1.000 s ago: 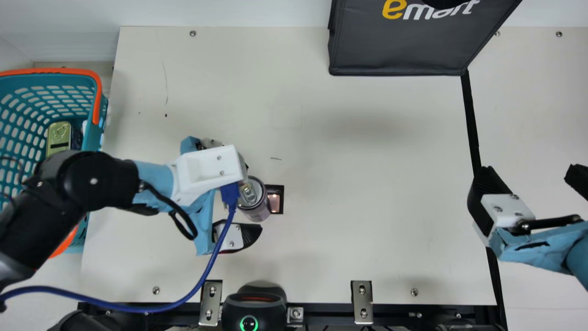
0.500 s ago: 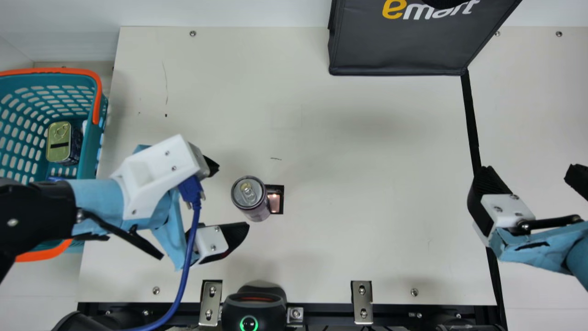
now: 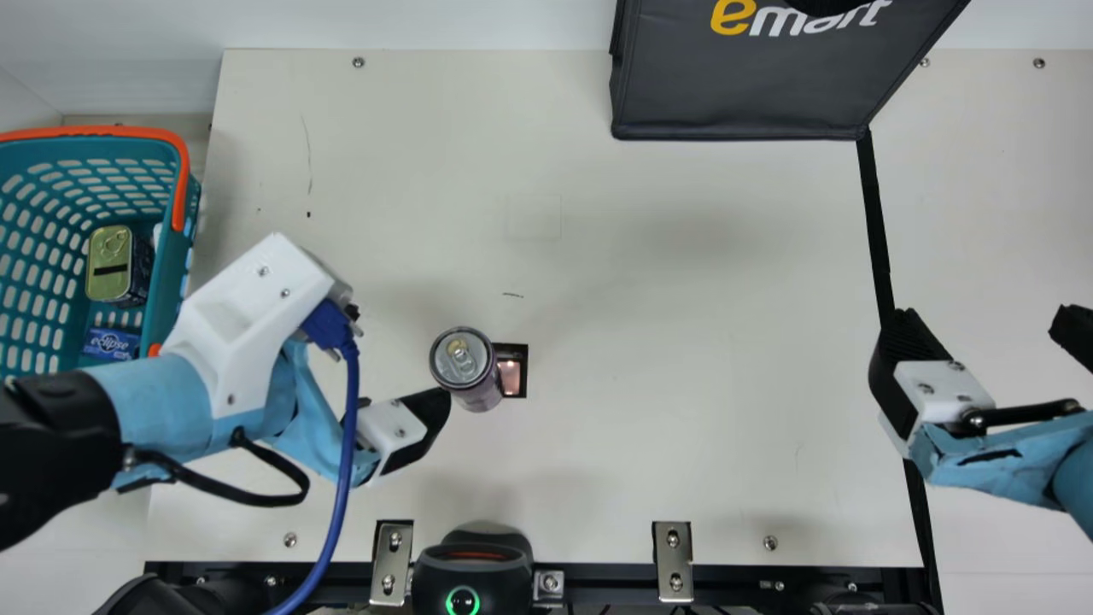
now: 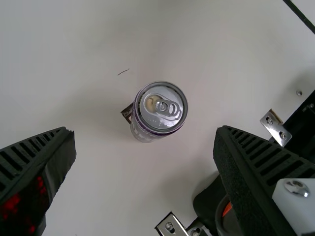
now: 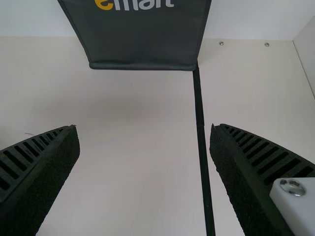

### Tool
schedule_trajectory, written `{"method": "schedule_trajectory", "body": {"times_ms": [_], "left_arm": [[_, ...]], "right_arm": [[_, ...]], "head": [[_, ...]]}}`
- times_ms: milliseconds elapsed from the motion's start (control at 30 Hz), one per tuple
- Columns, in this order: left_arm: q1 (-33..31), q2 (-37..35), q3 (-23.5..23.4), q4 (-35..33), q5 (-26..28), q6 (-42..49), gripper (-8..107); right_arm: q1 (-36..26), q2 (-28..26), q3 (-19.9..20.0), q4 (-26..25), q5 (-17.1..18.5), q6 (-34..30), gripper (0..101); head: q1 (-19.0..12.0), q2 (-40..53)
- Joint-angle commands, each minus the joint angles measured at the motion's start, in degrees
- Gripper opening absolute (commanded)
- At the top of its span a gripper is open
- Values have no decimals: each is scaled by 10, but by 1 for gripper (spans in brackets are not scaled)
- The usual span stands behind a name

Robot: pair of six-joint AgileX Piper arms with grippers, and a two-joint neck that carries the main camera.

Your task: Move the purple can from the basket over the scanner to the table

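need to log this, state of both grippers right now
Left gripper: open, holding nothing, purple can standing free on the table below its spread fingers.
Right gripper: open, holding nothing.

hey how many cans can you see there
2: the purple can upright on the table, and the gold-topped one in the basket. More may be hidden where the left arm covers the basket.
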State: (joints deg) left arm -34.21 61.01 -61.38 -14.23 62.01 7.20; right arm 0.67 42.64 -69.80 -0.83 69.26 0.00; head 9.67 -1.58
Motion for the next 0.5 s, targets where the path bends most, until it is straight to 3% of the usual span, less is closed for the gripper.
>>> {"method": "schedule_trajectory", "body": {"times_ms": [0,467], "left_arm": [[-21,3,-3,38,-1,-123,90],[-179,66,-18,218,-25,-464,90]], "right_arm": [[0,0,0,0,0,0,95],[0,0,0,0,1,0,95]], "head": [[-17,0],[-17,0]]}}
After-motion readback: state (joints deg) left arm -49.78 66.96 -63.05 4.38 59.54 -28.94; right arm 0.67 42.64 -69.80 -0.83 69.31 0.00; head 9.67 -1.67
